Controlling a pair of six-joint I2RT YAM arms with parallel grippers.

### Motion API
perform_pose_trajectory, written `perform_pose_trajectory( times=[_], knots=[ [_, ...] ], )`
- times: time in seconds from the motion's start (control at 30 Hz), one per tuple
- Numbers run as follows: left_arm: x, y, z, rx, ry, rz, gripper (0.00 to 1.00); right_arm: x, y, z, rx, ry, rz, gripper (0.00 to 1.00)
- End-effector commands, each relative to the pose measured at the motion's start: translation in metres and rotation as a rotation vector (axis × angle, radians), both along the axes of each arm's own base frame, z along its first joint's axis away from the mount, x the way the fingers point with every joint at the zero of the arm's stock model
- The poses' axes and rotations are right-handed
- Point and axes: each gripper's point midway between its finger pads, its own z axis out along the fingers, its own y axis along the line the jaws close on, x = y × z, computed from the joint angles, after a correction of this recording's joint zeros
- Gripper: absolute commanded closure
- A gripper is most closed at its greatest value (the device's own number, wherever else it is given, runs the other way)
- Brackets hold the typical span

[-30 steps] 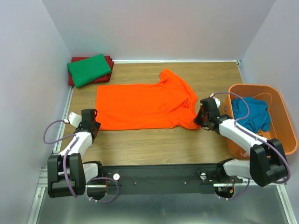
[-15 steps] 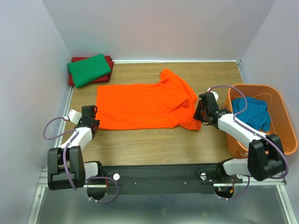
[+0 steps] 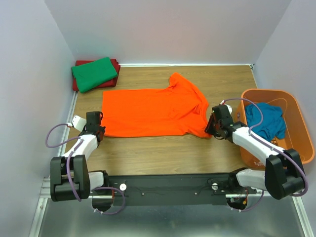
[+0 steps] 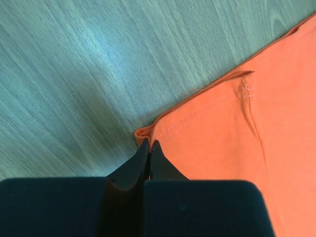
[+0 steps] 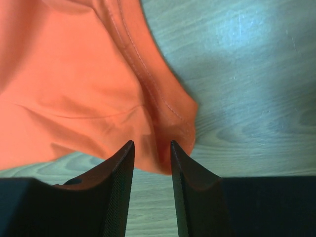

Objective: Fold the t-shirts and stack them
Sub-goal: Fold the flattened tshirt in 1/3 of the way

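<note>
Orange t-shirt (image 3: 148,111), one of four, lies flat; left gripper (image 4: 149,144) pinches its corner, right gripper (image 5: 150,145) spread

White-and-black arms (image 3: 85,144), purple cables (image 3: 48,140), seemingly textured black fingers (image 5: 116,182).

Table (image 3: 163,148) centre: covered by the spread orange t-shirt (image 3: 148,111). Passable bare wood: a strip along its near hem and a band behind it, up to the back wall (image 3: 168,29). Far left corner: blocked by the folded green t-shirt (image 3: 94,73) lying on a dark red t-shirt (image 3: 116,63). Right edge: blocked by the orange basket (image 3: 269,91), with the right arm (image 3: 252,140) just beside it.
</note>
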Motion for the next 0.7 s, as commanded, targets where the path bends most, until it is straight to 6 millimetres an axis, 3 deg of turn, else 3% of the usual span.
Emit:
perform_pose_trajectory(
  times=[0.0,0.17,0.3,0.33,0.4,0.53,0.67],
  knots=[
    [0.002,0.008,0.009,0.030,-0.026,0.024,1.00,-0.009,0.000,-0.005,0.035,0.021,-0.021,0.58],
    [0.001,0.008,0.010,0.033,-0.028,0.024,1.00,-0.008,0.005,-0.008,0.070,0.017,-0.028,0.62],
    [0.000,0.009,0.011,0.039,-0.025,0.023,1.00,-0.005,0.003,-0.012,0.048,0.027,-0.028,0.83],
    [0.000,0.010,0.012,0.044,-0.023,0.026,1.00,0.000,0.002,-0.008,0.033,0.012,-0.025,0.93],
    [-0.002,0.012,0.013,0.052,-0.015,0.031,1.00,0.005,-0.002,-0.003,-0.004,-0.005,-0.006,0.99],
    [-0.004,0.016,0.017,0.073,-0.010,0.044,1.00,0.021,-0.016,0.021,-0.109,-0.043,-0.013,0.99],
    [-0.007,0.019,0.020,0.086,-0.011,0.058,1.00,0.020,-0.024,0.025,-0.168,-0.010,-0.017,0.99]
  ],
)
